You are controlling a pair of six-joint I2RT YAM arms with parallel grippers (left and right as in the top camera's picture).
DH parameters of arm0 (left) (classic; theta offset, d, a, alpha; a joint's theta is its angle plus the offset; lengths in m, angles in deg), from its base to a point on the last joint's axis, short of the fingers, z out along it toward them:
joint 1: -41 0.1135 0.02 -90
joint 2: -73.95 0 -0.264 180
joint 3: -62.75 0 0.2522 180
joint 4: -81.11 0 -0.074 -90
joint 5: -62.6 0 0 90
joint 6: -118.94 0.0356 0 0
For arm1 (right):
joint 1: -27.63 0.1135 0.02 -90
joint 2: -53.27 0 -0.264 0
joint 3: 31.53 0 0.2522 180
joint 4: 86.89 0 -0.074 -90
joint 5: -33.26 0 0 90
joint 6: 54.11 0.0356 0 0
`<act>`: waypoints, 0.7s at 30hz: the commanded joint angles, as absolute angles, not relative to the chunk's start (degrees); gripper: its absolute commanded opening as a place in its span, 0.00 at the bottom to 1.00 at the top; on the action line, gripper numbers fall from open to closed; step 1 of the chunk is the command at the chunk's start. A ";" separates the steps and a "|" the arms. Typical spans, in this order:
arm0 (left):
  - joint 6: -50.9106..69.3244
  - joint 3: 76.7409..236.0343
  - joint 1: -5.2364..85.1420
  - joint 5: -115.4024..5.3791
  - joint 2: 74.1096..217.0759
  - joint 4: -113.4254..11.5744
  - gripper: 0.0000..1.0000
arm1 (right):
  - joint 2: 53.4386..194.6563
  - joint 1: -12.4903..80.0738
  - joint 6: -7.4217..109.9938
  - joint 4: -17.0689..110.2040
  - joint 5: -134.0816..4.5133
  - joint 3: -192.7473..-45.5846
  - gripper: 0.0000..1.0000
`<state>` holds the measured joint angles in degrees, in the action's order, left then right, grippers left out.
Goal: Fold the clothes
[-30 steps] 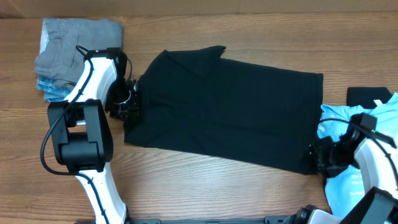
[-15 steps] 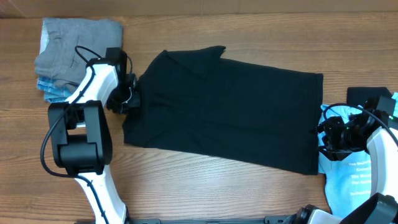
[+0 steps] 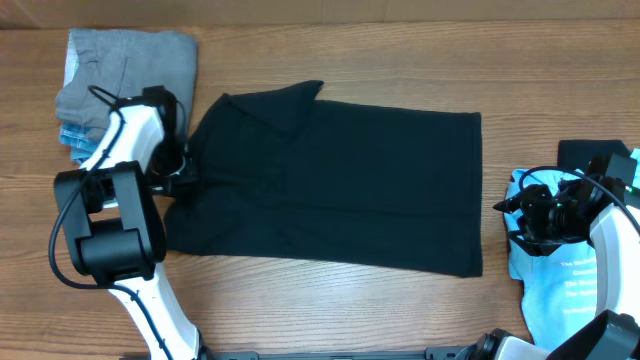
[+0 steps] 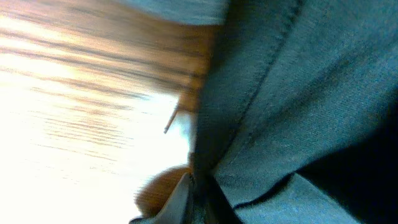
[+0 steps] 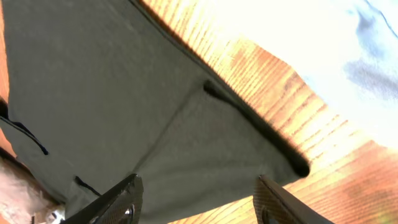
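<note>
Only the left wrist view shows the left gripper [image 4: 198,196] pinching the hem of the black shirt [image 3: 340,180], while the right gripper [image 5: 198,186] hangs spread and empty far off to the right.

Between and under the fingers [image 5: 121,199] of the right gripper [image 5: 198,183], which are dark matt plastic, the black shirt [image 5: 124,93] is soft, matt, fine-knit cloth with a stitched hem. Beyond the fingertips the table [image 5: 298,124] is grained wood, faintly glossy where the light glares. Farther out from the fingers, the light blue tee [image 5: 373,50] is smooth cloth. The left arm [image 3: 130,135] has smooth white plastic shells.
</note>
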<state>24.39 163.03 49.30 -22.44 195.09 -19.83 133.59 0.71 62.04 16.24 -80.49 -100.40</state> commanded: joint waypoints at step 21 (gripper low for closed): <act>28.98 197.24 36.05 -37.42 195.63 -7.35 0.67 | 140.23 12.89 55.42 35.87 -86.32 -110.00 0.71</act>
